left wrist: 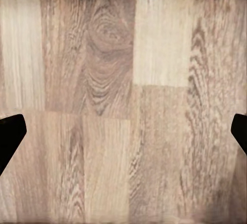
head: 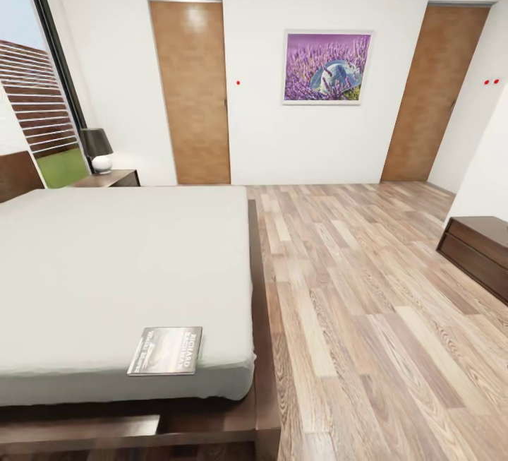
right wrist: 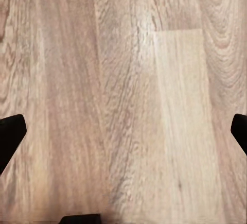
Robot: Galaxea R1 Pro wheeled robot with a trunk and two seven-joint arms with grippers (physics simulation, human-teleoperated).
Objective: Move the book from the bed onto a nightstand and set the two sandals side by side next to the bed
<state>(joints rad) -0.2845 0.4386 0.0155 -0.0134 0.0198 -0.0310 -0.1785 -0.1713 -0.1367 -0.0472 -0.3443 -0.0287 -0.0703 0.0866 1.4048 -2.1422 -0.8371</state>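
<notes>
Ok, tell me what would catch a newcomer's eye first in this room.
The big bed with its grey mattress takes up the near left of the head view, with a book lying flat near its foot corner. On the far white wall a purple picture hangs between two brown doors. A lamp stands on the nightstand past the bed.

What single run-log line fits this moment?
book: on bed, near corner | left gripper: open, over floor | right gripper: open, empty

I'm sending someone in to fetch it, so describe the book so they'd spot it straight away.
Start at the big bed with the plain light-grey mattress. On its near corner beside the wood floor, the book lies flat: a thin pale-grey paperback with white block lettering.
</notes>
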